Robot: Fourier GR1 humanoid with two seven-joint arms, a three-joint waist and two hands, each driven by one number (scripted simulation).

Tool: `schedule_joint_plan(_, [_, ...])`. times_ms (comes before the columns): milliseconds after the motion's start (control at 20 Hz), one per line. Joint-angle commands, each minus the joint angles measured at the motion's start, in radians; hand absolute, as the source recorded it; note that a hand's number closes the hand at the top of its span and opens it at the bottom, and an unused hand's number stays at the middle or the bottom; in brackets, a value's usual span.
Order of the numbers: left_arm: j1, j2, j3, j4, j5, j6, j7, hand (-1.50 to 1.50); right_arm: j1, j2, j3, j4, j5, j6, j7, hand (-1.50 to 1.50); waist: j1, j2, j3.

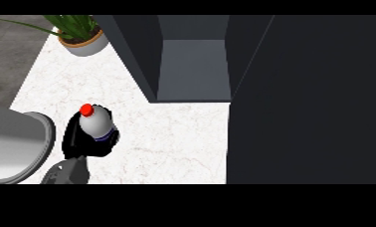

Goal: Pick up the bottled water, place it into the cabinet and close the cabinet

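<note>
Beside cabinet (192,66), hand (76,139) grips bottle (95,124)

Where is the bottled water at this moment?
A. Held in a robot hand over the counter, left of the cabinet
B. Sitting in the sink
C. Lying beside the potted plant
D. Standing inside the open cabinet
A: the left robot hand is curled round the bottled water, red cap up, above the white counter, with the open cabinet off to its right.
</note>
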Motion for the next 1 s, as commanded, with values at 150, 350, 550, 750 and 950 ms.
schedule_joint_plan(150, [0.006, -0.123, -0.106, -0.163, -0.049, 0.125, 0.116, 1.5, -0.001, -0.02, -0.039, -0.198, -0.144, -0.091, 0.103, -1.5, 0.006, 0.002, 0.0])
schedule_joint_plan(350, [-0.059, -0.158, -0.157, -0.33, -0.051, 0.279, 0.27, 1.5, 0.041, -0.007, -0.024, -0.176, -0.109, -0.028, 0.06, -1.5, -0.004, -0.003, 0.0])
schedule_joint_plan(550, [-0.083, -0.16, -0.195, -0.369, -0.086, 0.363, 0.313, 1.5, 0.054, -0.02, -0.046, -0.222, -0.158, -0.06, 0.089, -1.5, -0.004, 0.001, -0.001])
schedule_joint_plan(750, [-0.159, -0.16, -0.329, -0.342, -0.029, 0.537, 0.292, 1.5, 0.001, -0.037, -0.046, -0.181, -0.149, -0.058, 0.084, -1.5, -0.012, 0.006, -0.001])
schedule_joint_plan(950, [-0.247, -0.161, -0.348, -0.349, -0.047, 0.639, 0.392, 1.5, 0.021, -0.021, -0.067, -0.125, -0.159, -0.013, 0.047, -1.5, -0.012, 0.004, 0.0])
